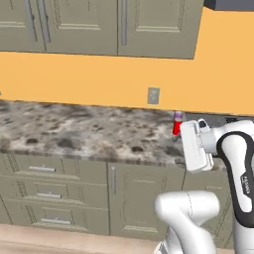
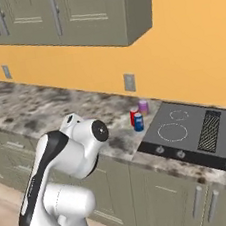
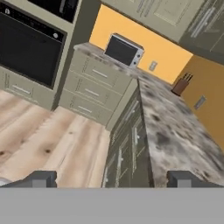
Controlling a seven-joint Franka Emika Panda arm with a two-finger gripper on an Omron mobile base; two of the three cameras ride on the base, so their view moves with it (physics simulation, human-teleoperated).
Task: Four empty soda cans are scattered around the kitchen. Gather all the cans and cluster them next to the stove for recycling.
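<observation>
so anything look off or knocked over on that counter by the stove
Nothing stands out. Three soda cans, red, blue and purple-pink, stand upright in a tight cluster on the counter left of the stove; nothing spilled.

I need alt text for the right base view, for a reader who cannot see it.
Three soda cans, one red, one blue, one purple-pink, stand together on the speckled counter just left of the black stove. The white robot arm rises at lower left, under grey-green cabinets and an orange wall.

There is light print on a dark patch of the white arm (image 1: 245, 184), too small to read.
</observation>
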